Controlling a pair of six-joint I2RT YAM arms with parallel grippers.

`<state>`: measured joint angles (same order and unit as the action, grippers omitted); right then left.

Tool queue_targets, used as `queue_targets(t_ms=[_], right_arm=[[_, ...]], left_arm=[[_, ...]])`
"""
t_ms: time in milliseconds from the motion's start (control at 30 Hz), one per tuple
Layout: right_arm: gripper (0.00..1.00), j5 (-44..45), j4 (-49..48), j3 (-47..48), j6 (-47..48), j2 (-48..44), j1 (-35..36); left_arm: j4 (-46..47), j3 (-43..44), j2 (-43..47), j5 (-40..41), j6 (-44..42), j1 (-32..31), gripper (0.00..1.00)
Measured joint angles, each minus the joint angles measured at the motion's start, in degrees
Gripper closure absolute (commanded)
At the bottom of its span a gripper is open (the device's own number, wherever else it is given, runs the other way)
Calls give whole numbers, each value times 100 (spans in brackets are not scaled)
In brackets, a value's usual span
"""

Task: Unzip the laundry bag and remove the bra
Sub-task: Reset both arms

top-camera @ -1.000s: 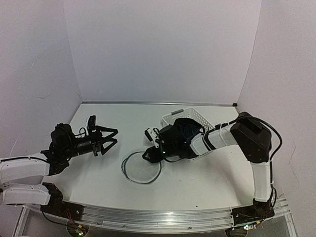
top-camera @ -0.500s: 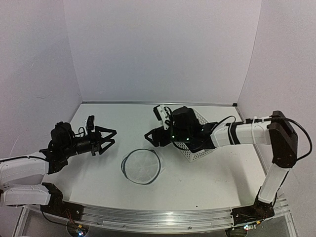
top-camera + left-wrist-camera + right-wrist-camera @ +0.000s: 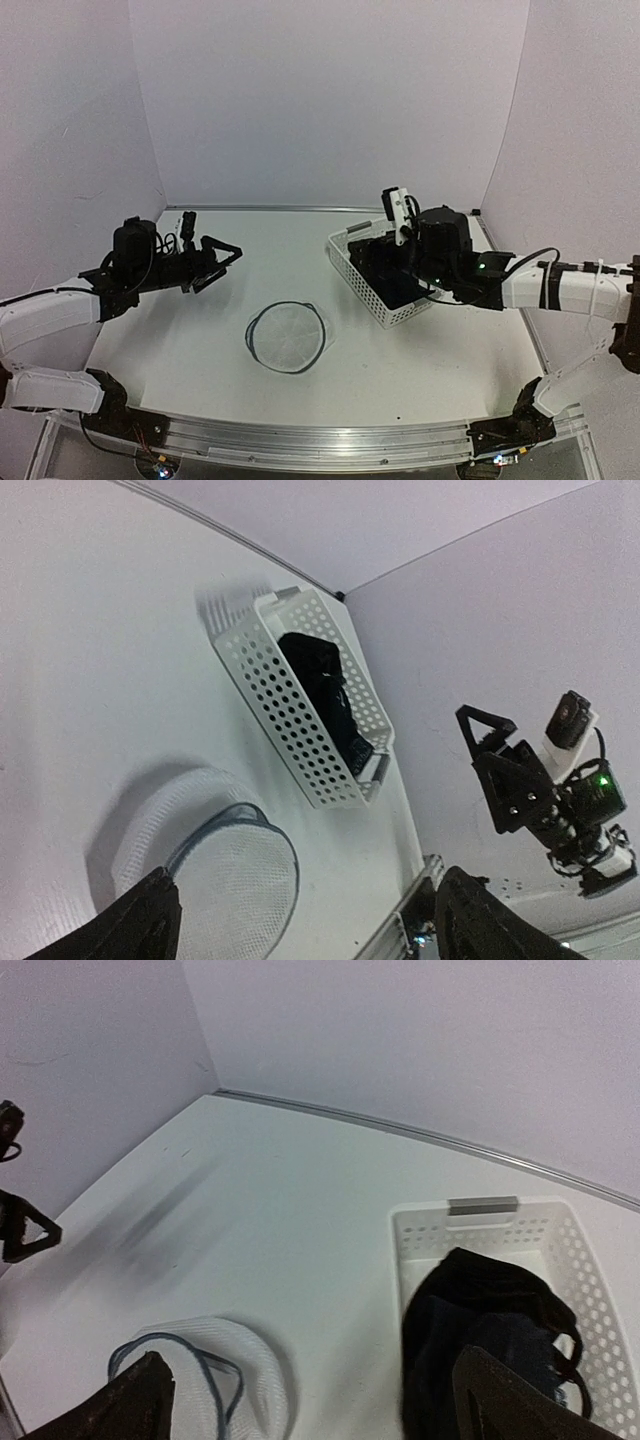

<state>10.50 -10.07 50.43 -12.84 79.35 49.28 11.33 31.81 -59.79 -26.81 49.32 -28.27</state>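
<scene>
The laundry bag lies collapsed to a flat white mesh disc with a dark rim on the table's near middle, also seen in the wrist views. The black bra lies bunched inside the white slotted basket, free of any finger, and shows there in the left wrist view. My right gripper hovers over the basket, jaws wide open and empty. To the left of the bag, my left gripper is raised above the table, open and empty.
The basket stands at the back right, set at an angle, its handle end toward the rear wall. White walls close the table on three sides. A metal rail runs along the near edge.
My right gripper rose from the bag, moved over to the basket and opened. My left gripper drew back a little and opened wider.
</scene>
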Motion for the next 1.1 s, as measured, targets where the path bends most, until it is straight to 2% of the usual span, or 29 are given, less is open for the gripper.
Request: queue_targets(t_ms=[233,400,667,900,1100], right_arm=[[2,1290,564,-420,-9,-678,-68],[2,2090,920,-846,-111,-1263,-358],[2,1967,1464,-1657,-662,-2424,-1836],[2,1685,1652,-1954,-852,-2918,-1893],[2,1493,1674,-2024,-957,-3008,-1893]], left_arm=[[-1443,1231,-396,1005,-1215,11,12],[-2048,1786,-621,1843,-1851,22,12],[-2516,1956,-535,2739,-2398,26,12],[-2618,1882,483,3086,-2559,26,11],[-2533,1285,1335,3259,-2483,26,11]])
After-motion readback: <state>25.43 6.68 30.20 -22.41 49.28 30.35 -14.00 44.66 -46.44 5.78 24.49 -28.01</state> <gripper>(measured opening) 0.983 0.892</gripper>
